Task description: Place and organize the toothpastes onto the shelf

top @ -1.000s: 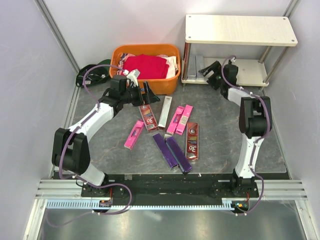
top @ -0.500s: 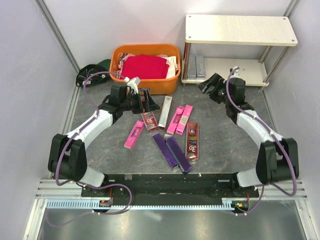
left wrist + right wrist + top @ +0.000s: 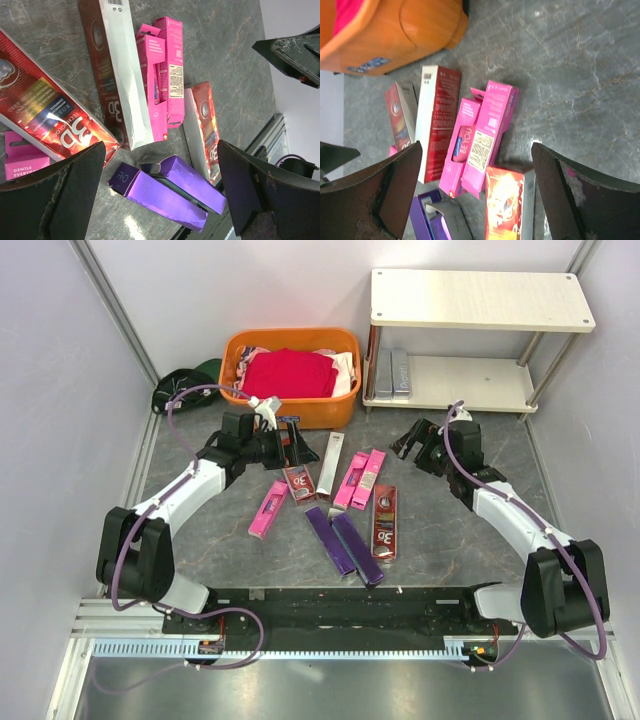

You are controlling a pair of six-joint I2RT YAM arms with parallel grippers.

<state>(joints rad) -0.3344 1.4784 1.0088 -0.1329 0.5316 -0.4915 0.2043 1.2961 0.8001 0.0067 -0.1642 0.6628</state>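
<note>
Though open, right pincer (image 3: 406,441) seemingly nearer.

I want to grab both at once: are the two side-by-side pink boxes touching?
Touching. The right wrist view shows one pink box flush against the other pink box, long edges meeting with no gap showing.
</note>
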